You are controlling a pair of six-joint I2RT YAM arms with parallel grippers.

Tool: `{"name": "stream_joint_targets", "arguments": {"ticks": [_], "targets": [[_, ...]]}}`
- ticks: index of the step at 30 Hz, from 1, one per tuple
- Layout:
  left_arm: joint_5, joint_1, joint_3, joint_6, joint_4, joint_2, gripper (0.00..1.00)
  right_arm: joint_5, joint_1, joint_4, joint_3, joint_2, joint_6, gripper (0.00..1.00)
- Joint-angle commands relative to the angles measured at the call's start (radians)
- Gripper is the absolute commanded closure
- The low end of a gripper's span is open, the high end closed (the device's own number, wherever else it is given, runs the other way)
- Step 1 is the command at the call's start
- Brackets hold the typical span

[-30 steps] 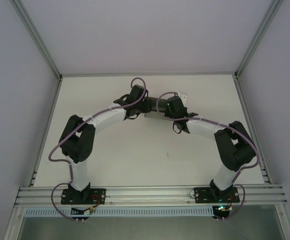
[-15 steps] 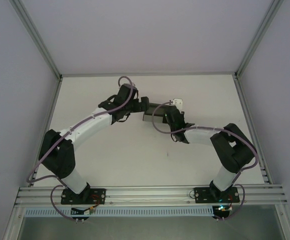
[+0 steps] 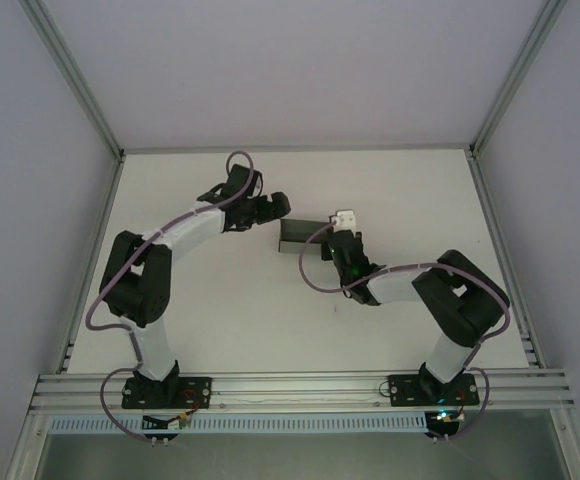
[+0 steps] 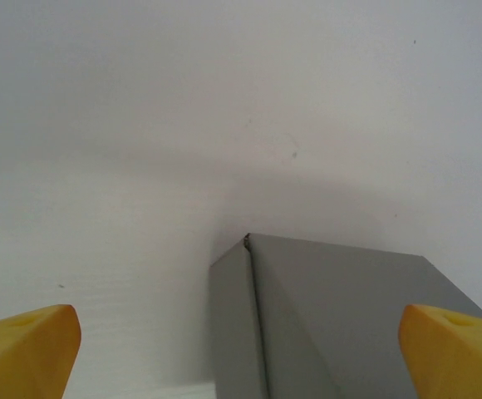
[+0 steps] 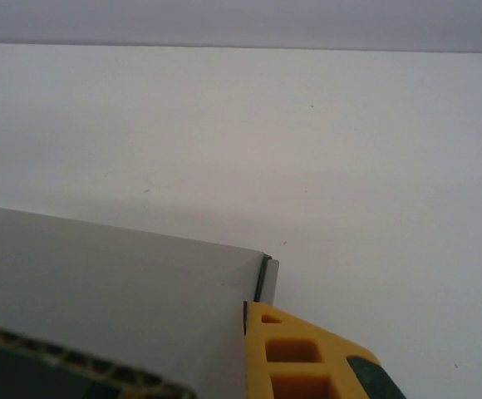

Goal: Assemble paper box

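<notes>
Small low rectangular box of plain grey thin cardboard (image 3: 298, 238) is seen on the white table (image 3: 220, 310), far-centre, btwn the two grippers. Left gripper (image 3: 277, 205) is held just off the box's left end, apart from it, jaws spread wide w/ nothing gripped. In the left wrist view its yellow fingertips (image 4: 27, 347) are set at the bottom corners, and a folded corner of the box is seen low btwn them. Right gripper (image 3: 338, 232) is placed at the box's right end, jaws closed. In the right wrist view one yellow finger (image 5: 295, 353) is set right against the box's end edge. Cardboard is pinched in the right gripper's jaws.
</notes>
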Motion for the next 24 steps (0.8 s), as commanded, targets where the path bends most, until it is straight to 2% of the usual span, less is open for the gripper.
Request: {"name": "stream_joint_targets", "arguments": {"ticks": [1,6,8,18,21,24], "targets": [[0.098,-0.001,0.019,-0.042,0.041,0.019,0.07,-0.021,0.023,-0.106,-0.037,0.054,-0.041,0.97],[0.153,0.000,-0.057,-0.083,0.118,0.047,0.17,0.030,0.064,-0.116,-0.036,0.061,-0.076,0.93],[0.162,-0.001,-0.072,-0.080,0.125,0.050,0.27,0.042,0.072,-0.152,-0.039,0.049,-0.055,0.91],[0.189,-0.001,-0.115,-0.079,0.167,0.084,0.38,-0.001,0.081,-0.241,-0.085,-0.082,0.002,0.74],[0.182,-0.001,-0.125,-0.074,0.174,0.092,0.40,-0.016,0.080,-0.289,-0.104,-0.124,0.028,0.64],[0.188,-0.001,-0.127,-0.062,0.181,0.100,0.41,-0.063,0.080,-0.325,-0.136,-0.178,0.039,0.50]]}}
